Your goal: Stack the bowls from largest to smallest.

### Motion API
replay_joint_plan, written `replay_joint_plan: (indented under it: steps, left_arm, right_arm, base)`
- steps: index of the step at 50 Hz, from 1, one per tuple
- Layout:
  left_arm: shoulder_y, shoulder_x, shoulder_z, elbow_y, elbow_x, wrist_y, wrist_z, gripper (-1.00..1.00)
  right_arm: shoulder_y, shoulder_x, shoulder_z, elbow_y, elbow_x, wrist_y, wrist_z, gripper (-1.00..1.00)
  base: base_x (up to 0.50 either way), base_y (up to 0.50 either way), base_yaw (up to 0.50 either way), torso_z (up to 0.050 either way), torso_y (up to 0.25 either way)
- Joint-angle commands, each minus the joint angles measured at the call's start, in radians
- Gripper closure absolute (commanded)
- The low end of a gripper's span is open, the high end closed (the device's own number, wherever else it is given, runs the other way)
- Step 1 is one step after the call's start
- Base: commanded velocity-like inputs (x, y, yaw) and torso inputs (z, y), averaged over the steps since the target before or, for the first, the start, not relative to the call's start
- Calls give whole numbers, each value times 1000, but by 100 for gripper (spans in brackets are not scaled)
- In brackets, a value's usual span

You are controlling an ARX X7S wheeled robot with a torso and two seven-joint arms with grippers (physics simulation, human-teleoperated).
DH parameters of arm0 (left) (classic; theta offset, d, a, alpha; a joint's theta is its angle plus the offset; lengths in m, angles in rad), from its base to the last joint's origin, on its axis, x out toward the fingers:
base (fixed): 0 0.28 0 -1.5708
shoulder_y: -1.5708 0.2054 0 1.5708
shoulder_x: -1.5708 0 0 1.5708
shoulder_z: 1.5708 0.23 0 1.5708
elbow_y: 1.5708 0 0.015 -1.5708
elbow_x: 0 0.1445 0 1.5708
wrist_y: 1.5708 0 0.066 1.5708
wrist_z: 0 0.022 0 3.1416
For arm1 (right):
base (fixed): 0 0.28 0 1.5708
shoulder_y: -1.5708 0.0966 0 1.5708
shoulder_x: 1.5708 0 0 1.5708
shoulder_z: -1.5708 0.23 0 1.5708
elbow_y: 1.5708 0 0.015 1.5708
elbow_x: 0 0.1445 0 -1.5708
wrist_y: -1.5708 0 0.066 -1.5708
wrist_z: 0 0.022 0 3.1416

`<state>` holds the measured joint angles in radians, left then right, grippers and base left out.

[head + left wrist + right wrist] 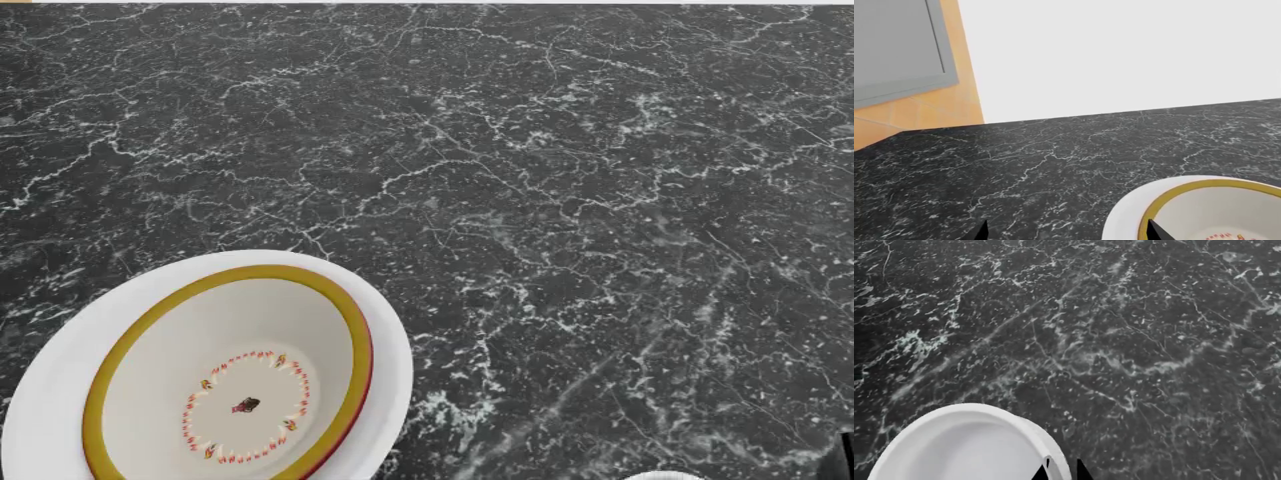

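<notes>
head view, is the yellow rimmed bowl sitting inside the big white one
Yes, the medium cream bowl sits nested within the large white bowl, whose rim rings it.

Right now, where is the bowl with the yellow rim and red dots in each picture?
Head view: the yellow-rimmed bowl sits bottom left, nested inside the large white bowl.
Left wrist view: its rim and a few red dots show at the bottom right corner.
Right wrist view: not in it; only a plain white bowl shows.
Shared landmark: the black marble counter.
</notes>
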<state>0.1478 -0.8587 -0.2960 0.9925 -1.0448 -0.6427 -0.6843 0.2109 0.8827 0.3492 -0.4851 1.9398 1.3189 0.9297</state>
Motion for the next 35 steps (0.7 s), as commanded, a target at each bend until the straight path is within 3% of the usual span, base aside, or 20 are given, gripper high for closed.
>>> replay_joint_plan:
  steps: [1, 8, 17, 23, 30, 35]
  left_arm:
    - [7, 12, -26, 4, 16, 6, 17, -100]
    - [10, 5, -32, 7, 3, 10, 10, -100]
    - [38, 2, -60, 6, 3, 29, 16, -100]
    - [62, -8, -102, 14, -21, 40, 9, -100]
    - [63, -15, -111, 14, -29, 47, -4, -100]
    - [66, -16, -111, 11, -31, 50, -6, -100]
  right_arm:
    - [119, 43, -39, -10, 94, -89, 86, 100]
    - [257, 88, -115, -9, 173, -155, 146, 100]
    - [430, 57, -246, 6, 213, -221, 206, 100]
    - [609, -28, -365, 68, 196, -253, 242, 100]
    - [944, -200, -574, 235, 172, -218, 268, 100]
    - [1047, -282, -609, 294, 145, -233, 257, 100]
  base:
    - [0, 0, 0, 0, 0]
    - [0, 0, 0, 0, 0]
    - [0, 0, 0, 0, 0]
    - [0, 0, 0, 0, 0]
    - [0, 0, 0, 0, 0]
    - [0, 0, 0, 0, 2]
